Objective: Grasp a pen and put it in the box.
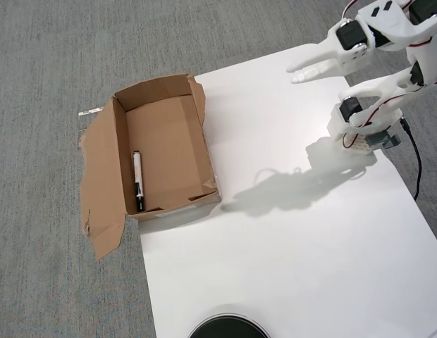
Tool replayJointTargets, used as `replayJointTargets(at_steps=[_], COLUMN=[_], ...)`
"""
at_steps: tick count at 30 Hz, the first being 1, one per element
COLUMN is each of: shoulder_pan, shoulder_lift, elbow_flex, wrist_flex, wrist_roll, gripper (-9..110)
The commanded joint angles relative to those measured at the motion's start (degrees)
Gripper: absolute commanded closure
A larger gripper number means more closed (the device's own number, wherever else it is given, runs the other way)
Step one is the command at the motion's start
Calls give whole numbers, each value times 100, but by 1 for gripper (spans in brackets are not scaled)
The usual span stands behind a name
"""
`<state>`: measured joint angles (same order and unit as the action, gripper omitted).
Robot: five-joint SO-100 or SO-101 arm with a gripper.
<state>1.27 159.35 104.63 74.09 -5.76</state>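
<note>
A white table stands on grey carpet (49, 56) (a black round object (228, 329) at the bottom edge)

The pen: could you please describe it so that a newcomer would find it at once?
Find the brown cardboard box at the white table's left edge. Inside, along its left wall, lies the pen: slim, white, black at the lower end, and the only thing in the box.
</note>
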Motion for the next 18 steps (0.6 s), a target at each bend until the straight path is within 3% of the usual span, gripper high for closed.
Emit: replayJointTargets(at_steps=[1, 18], shoulder_pan=[-22, -22], shoulder_lift=[404, 1986], elbow_flex=[479, 1701], wrist_flex=[9, 9], wrist_roll=[13, -40], gripper=[88, 87])
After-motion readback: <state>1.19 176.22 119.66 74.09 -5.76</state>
